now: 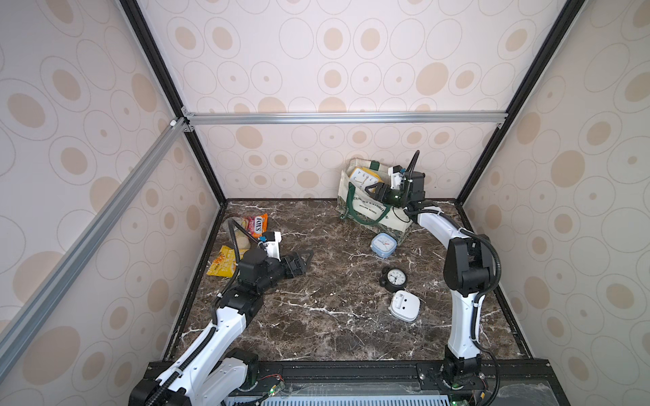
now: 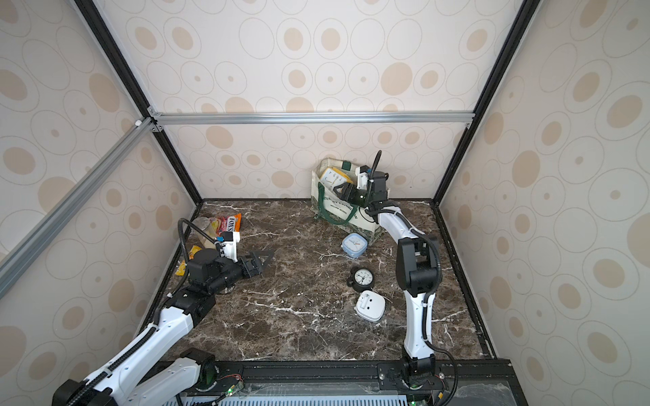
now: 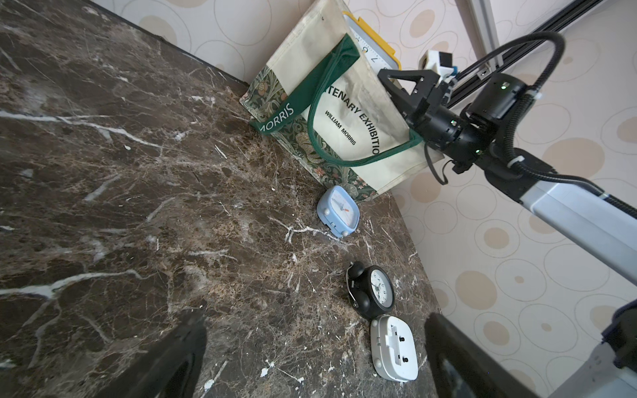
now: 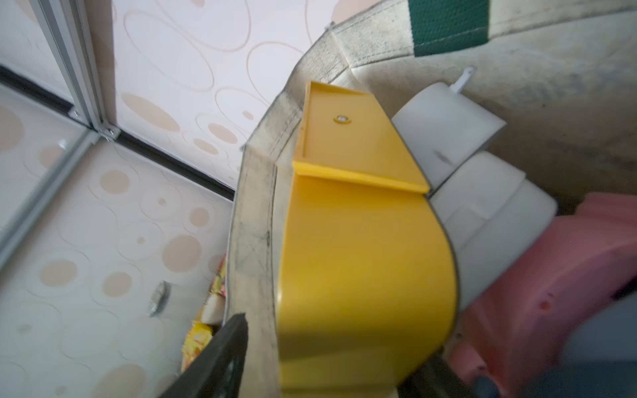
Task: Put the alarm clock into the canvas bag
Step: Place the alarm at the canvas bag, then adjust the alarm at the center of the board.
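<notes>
Hovering high over the worktop point(image 1: 334, 327) at left, the left hand point(image 1: 307, 262) is holding its fingers wide apart, gripping nothing. Blue clock point(image 1: 383, 244), black clock point(image 1: 394, 278) and white clock point(image 1: 404, 305) are lying right of centre. Yellow alarm clock point(image 1: 364, 177) is sitting in the canvas bag point(image 1: 365, 214) mouth (bag against the back wall). The right hand point(image 1: 372, 189) is straddling it, opening to let it go.
</notes>
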### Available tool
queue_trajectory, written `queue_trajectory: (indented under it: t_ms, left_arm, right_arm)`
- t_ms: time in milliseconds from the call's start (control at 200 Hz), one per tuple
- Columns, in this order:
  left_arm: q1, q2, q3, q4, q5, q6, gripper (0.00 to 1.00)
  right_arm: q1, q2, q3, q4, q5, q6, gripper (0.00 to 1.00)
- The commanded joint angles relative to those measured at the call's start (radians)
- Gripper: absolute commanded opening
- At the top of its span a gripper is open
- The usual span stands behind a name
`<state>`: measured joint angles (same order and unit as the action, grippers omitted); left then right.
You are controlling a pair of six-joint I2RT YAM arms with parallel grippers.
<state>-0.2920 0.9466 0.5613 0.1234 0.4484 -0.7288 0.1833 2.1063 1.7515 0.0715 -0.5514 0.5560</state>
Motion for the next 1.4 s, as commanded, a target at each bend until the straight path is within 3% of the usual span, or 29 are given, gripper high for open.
queue_trajectory:
  t_ms: [0,255,495,725,820,960,1185,1395]
  left_arm:
    - [-0.002,0.019,0.002,0.05,0.016,-0.02,0.98]
    - [-0.006,0.041,-0.008,0.072,0.041,-0.034,0.98]
    - [-0.059,0.084,0.047,-0.053,-0.056,0.052,0.98]
    - [-0.157,0.124,0.063,-0.058,-0.121,0.095,0.98]
    - [-0.191,0.152,0.061,-0.044,-0.137,0.101,0.98]
    - [-0.233,0.206,0.071,-0.019,-0.144,0.11,0.98]
    - [-0.303,0.274,0.107,-0.01,-0.174,0.134,0.99]
    - [-0.396,0.392,0.145,-0.027,-0.151,0.175,0.98]
  right_arm:
    - [-0.004,-0.093,-0.067,0.002,0.032,-0.096,0.75]
    - [-0.003,-0.22,-0.223,0.1,0.075,-0.105,0.8]
    - [0.044,-0.407,-0.437,0.215,0.172,-0.134,0.87]
    - [0.081,-0.716,-0.74,0.197,0.278,-0.142,0.95]
    - [0.084,-0.866,-0.857,0.141,0.324,-0.162,1.0]
    - [0.084,-1.067,-0.943,-0.064,0.376,-0.184,1.0]
    - [0.08,-1.356,-1.106,-0.439,0.52,-0.039,1.0]
    - [0.067,-1.411,-1.248,-0.575,0.349,0.055,1.0]
